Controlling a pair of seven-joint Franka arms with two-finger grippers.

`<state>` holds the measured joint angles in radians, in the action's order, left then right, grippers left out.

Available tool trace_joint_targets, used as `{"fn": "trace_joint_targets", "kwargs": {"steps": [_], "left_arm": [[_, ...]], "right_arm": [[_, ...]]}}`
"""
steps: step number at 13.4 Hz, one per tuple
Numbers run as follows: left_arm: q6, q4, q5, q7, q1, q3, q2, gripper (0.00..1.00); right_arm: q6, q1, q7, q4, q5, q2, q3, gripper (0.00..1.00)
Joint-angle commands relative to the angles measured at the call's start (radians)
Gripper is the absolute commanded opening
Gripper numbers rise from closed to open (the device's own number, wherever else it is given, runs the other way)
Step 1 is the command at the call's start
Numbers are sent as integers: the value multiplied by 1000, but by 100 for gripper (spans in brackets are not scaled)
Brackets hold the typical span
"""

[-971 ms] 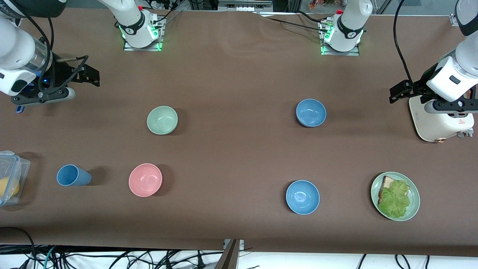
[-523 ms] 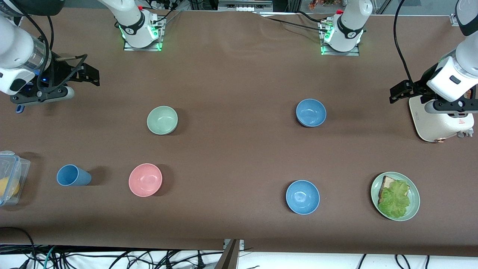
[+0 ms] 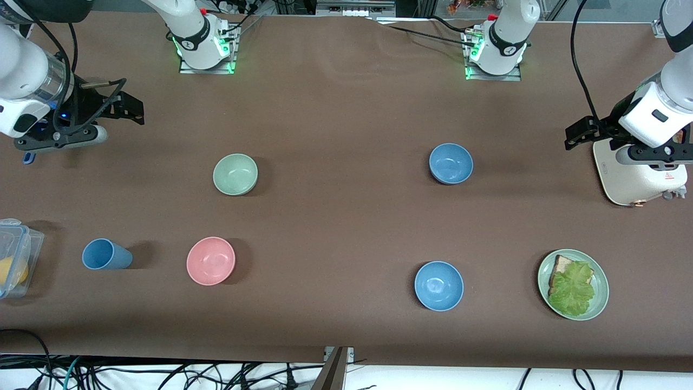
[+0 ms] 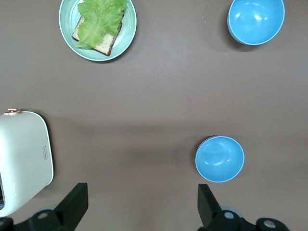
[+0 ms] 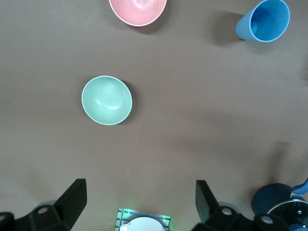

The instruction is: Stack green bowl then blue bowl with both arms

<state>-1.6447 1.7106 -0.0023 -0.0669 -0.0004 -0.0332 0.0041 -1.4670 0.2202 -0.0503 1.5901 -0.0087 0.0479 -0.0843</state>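
The green bowl [image 3: 235,174] stands empty toward the right arm's end of the table; it also shows in the right wrist view [image 5: 106,100]. The blue bowl [image 3: 451,163], a muted blue, stands empty toward the left arm's end and shows in the left wrist view [image 4: 220,159]. My right gripper [image 3: 59,140] hangs open and empty high over the table's right-arm end, well apart from the green bowl; its own view shows the jaws wide apart [image 5: 139,187]. My left gripper [image 3: 652,156] hangs open and empty over the toaster, its jaws wide apart [image 4: 142,188].
A brighter blue bowl [image 3: 439,285] sits nearer the front camera than the blue bowl. A pink bowl [image 3: 210,260] and a blue cup [image 3: 105,254] sit nearer than the green bowl. Also in view are a clear box [image 3: 13,257], a white toaster [image 3: 639,176] and a green plate [image 3: 600,295] with bread and lettuce.
The right arm's hand has not moved since one second ago. The left arm and all the bowls have stayed where they were.
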Motion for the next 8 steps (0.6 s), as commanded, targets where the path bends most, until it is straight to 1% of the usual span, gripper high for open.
{"fn": "trace_joint_targets", "kwargs": {"steps": [1, 8], "left_arm": [[5, -9, 7, 7, 2, 1, -1, 100], [5, -9, 5, 9, 2, 1, 0, 100]], "right_arm": [[20, -13, -10, -18, 16, -2, 5, 100], [19, -15, -10, -13, 18, -10, 3, 100]]}}
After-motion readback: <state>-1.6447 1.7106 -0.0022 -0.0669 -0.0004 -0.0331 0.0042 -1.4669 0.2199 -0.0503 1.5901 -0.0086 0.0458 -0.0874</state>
